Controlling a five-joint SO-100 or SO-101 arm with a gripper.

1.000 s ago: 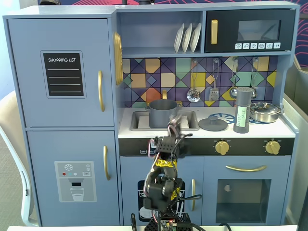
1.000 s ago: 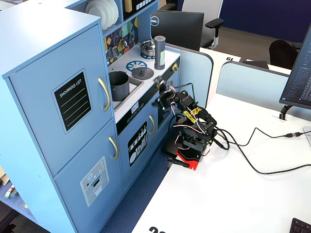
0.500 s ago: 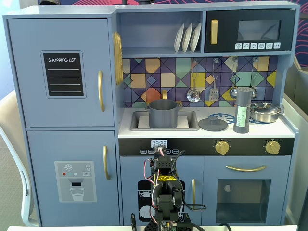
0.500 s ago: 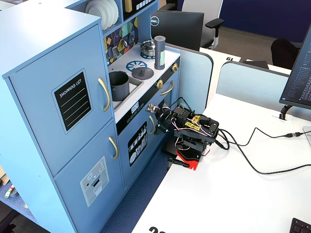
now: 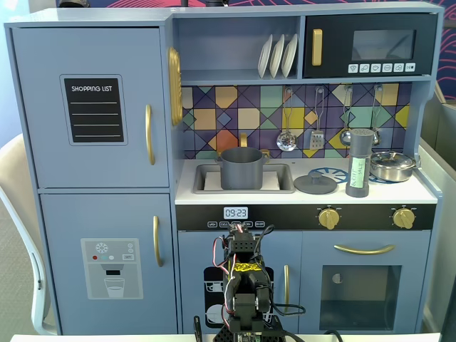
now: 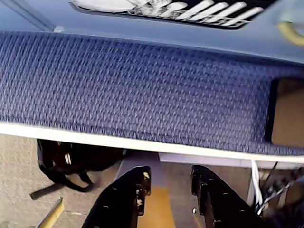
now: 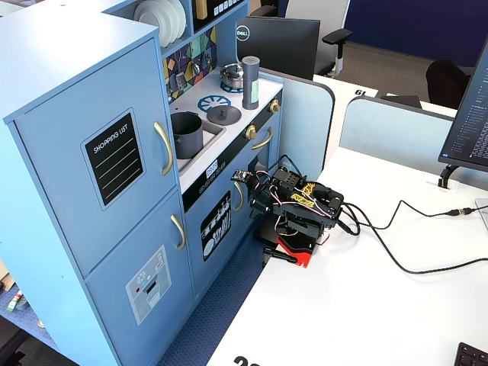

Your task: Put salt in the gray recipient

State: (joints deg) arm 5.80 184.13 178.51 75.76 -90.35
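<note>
One flat lid (image 5: 315, 184) between salt (image 5: 359, 163), gray recipient (image 5: 241, 168)

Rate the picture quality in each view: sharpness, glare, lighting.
Front fixed view: evenly lit and sharp, label on the salt nearly legible, soft sheen on the microwave door. Wrist view: soft focus, the gripper fingers are dark silhouettes, white print along the top edge smeared and washed out. Angled fixed view: bright daylight, the white desk close to overexposed, the pot clear.
</note>
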